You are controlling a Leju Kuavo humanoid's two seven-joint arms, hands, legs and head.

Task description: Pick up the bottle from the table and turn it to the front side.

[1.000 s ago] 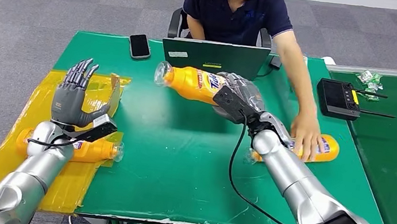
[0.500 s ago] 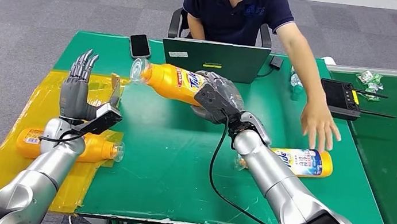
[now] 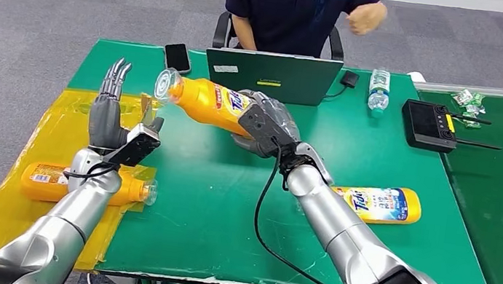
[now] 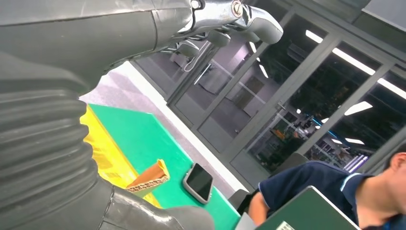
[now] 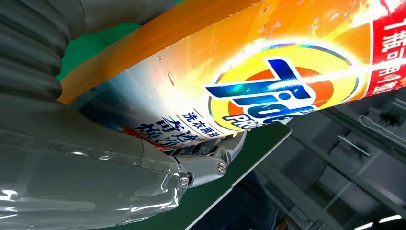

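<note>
Orange plastic detergent bottle: we are gripping its base end in our right hand, airborne just before the green laptop; probably stiff, slick, label-glossy. Our left hand is waiting with fingers spread.

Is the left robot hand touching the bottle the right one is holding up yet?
Apart. In the head view, green table shows between the raised left robot hand and the clear cap of the bottle gripped by the right robot hand.

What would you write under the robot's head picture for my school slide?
Robot's right hand holds an orange bottle over the green table, open left hand raised nearby.
</note>
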